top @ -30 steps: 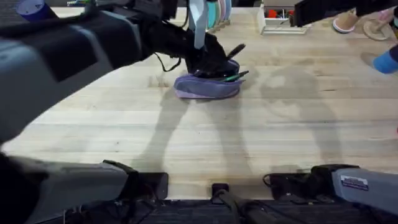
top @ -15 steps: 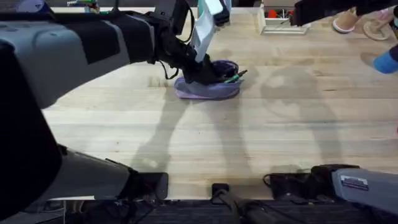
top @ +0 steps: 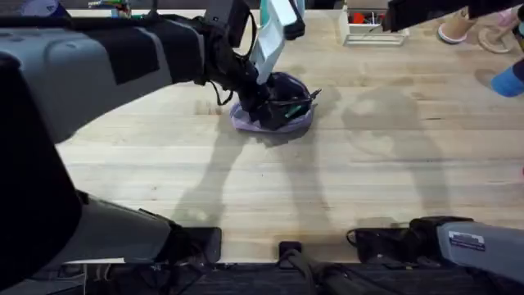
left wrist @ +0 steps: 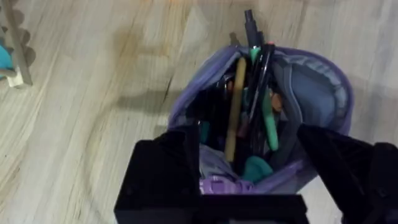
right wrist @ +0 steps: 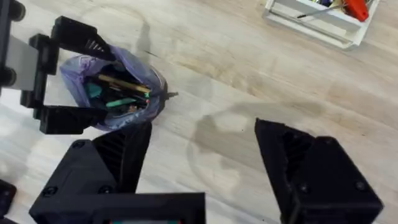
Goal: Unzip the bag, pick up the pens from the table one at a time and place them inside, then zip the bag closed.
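Note:
The lavender bag stands bunched up on the table beyond its middle, with its mouth open. Inside are the pens: a green one, a black one poking out past the rim, and a tan one. Pen tips stick out of the bag toward the right. My left gripper is at the bag with its black fingers open. High above the table to the right of the bag, my right gripper hangs open with nothing between its fingers.
A white tray with red items sits at the far edge, also in the right wrist view. A rack of coloured plates stands behind the bag. Pink items and a blue object lie at the far right.
The bag has gone from lying flat and oblong to bunched and more upright, and the left gripper has come down to it and opened. The right arm has stayed in place.

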You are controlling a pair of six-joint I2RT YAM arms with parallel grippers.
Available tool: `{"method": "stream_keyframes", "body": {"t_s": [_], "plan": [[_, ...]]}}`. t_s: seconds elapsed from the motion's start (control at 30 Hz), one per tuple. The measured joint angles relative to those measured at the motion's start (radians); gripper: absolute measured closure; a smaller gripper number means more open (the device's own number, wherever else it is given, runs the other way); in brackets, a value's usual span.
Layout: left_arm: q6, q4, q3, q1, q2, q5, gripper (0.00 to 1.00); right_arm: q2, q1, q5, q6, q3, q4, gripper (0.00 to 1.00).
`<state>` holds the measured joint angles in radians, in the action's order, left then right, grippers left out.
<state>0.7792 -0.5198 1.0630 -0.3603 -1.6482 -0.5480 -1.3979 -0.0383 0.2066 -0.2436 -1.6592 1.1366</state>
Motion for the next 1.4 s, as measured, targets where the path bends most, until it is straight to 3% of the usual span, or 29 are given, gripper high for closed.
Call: {"method": "stream_keyframes", "body": {"t_s": [0.4, 0.77, 1.03, 1.2, 1.4], "plan": [[0.000, -0.004, 0.000, 0.000, 0.008, 0.006, 0.007, 0.000, 0.000, 0.000, 0.000, 0.000, -0.007, 0.005], [0.000, -0.046, 0.000, 0.001, 0.224, 0.106, 0.007, 0.000, -0.001, 0.000, 0.000, 0.000, -0.007, 0.005], [0.039, -0.126, 0.000, 0.007, 0.275, 0.153, 0.007, 0.000, -0.046, 0.000, 0.000, 0.000, -0.007, 0.005], [0.060, -0.135, 0.000, 0.048, 0.289, 0.152, 0.007, 0.000, -0.067, 0.000, 0.000, 0.000, -0.007, 0.005], [0.068, -0.135, 0.000, 0.176, 0.311, 0.082, 0.007, 0.000, -0.068, 0.000, 0.000, 0.000, -0.007, 0.005]]}}
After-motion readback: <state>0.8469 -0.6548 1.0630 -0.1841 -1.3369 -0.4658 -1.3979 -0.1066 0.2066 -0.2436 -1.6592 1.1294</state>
